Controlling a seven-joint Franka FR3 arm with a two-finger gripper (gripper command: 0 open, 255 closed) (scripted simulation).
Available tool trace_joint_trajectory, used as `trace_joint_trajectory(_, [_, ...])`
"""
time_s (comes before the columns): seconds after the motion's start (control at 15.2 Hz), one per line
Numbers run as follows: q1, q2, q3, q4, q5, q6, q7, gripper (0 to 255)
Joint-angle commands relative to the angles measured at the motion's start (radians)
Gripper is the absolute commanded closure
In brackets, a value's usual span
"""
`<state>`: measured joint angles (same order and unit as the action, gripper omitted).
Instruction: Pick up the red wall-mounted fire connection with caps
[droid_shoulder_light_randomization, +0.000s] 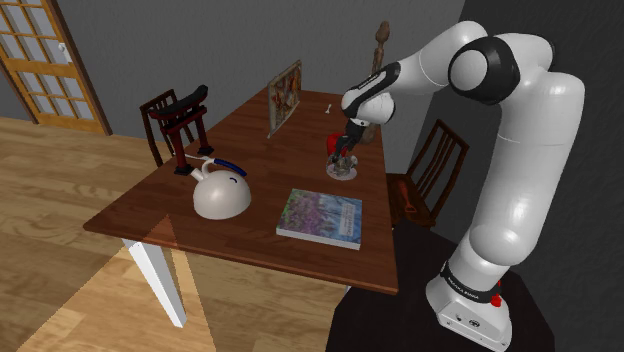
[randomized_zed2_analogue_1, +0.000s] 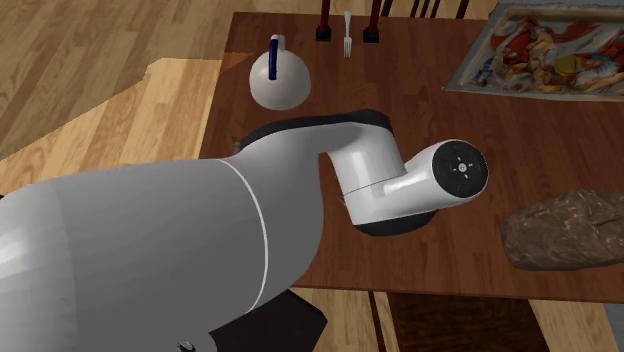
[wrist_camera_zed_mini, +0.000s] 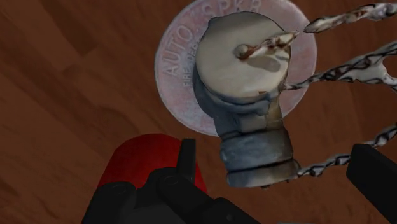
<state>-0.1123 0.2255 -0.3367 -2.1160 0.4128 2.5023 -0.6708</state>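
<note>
My gripper (wrist_camera_zed_mini: 276, 151) is open, its fingers on either side of the fire connection's (wrist_camera_zed_mini: 245, 70) grey capped outlet without touching it. The connection stands on the desk (wrist_camera_zed_mini: 63, 76) near a book (droid_shoulder_light_randomization: 320, 217).

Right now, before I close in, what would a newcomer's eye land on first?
The fire connection: its round lettered plate, grey capped outlet with chains and red body sit on the table right under the open pincer. Next, the white arm looms across the second exterior view's foreground, and a white dome with a blue handle sits left of the book in the shoulder view.
</note>
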Motion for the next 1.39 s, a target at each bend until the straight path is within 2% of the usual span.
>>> trace_joint_trajectory(0.0, [-0.007,0.025,0.006,0.007,0.021,0.014,-0.018,0])
trace_joint_trajectory(0.33, [-0.022,0.078,0.028,-0.002,0.075,0.069,-0.065,0])
trace_joint_trajectory(0.46, [-0.022,0.078,0.029,-0.002,0.075,0.069,-0.065,0])
trace_joint_trajectory(0.53, [-0.022,0.078,0.028,0.000,0.074,0.067,-0.064,255])
trace_joint_trajectory(1.12, [-0.022,0.078,0.029,-0.002,0.075,0.069,-0.065,255])
trace_joint_trajectory(1.32, [-0.013,0.049,0.015,0.002,0.046,0.040,-0.040,255])
